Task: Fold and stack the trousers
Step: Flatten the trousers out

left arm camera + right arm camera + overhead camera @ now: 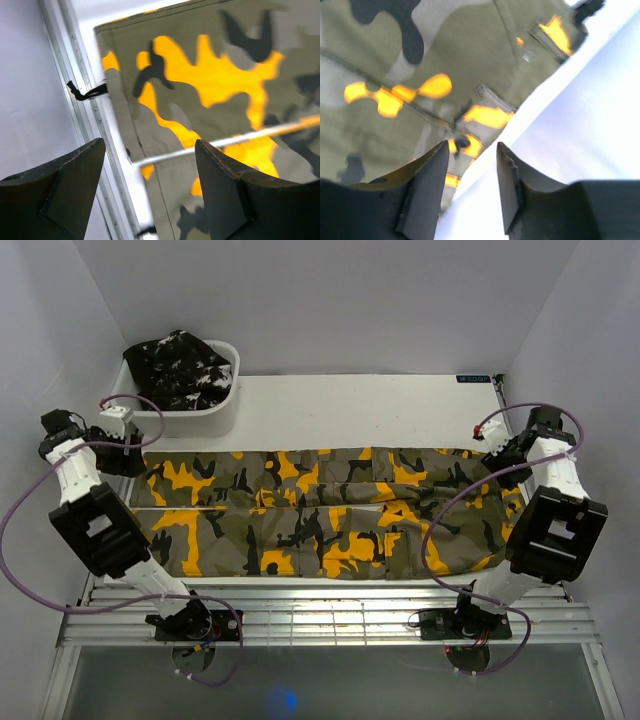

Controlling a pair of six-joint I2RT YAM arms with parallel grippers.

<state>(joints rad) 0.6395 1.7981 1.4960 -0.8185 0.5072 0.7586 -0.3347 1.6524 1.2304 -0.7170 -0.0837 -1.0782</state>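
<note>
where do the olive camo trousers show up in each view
Top external: olive trousers spread flat across the middle of the table.
Left wrist: they fill the upper right.
Right wrist: they fill the upper left.
Shared landmark: their orange-yellow patches.

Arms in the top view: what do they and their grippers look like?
The left arm and right arm have white links with boxy black joint housings. A looping purple cable runs along each. The left gripper and right gripper have dark, wedge-shaped fingers.
</note>
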